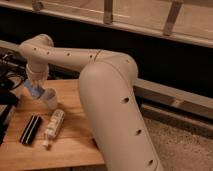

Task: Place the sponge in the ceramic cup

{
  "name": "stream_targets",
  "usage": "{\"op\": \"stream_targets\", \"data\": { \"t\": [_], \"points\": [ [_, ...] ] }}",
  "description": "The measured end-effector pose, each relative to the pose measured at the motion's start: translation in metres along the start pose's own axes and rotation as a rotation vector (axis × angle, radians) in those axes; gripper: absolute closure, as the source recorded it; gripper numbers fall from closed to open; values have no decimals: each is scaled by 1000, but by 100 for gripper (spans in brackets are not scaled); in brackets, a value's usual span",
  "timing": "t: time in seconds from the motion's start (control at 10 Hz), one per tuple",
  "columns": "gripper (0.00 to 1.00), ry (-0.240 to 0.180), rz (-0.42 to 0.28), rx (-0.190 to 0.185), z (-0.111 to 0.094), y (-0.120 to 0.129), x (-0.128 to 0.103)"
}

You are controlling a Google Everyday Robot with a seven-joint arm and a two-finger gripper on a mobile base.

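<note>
My gripper [35, 84] hangs at the left end of the wooden table [75, 140], at the tip of the long white arm. It is shut on a blue sponge [33, 90] that sticks out below it. The white ceramic cup [49, 98] stands upright on the table just right of the sponge and slightly lower, its rim touching or nearly touching it. The sponge is held at the cup's left edge rather than over its opening.
A black oblong object [30, 130] and a pale bottle lying on its side [53, 125] rest on the table in front of the cup. Dark equipment [7, 95] crowds the left edge. The arm's big elbow [112, 100] covers the table's right part.
</note>
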Motion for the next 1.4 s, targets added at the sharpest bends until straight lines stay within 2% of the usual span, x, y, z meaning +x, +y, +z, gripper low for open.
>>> {"op": "stream_targets", "data": {
  "t": [0.3, 0.5, 0.9, 1.0, 1.2, 1.4],
  "points": [
    [90, 6, 16, 23, -3, 0, 3],
    [90, -3, 50, 47, -11, -28, 1],
    [90, 14, 93, 54, -6, -48, 6],
    [86, 20, 106, 50, -3, -52, 9],
    [69, 36, 128, 36, 6, -54, 16],
    [49, 45, 160, 16, 15, -64, 27]
  ]
}}
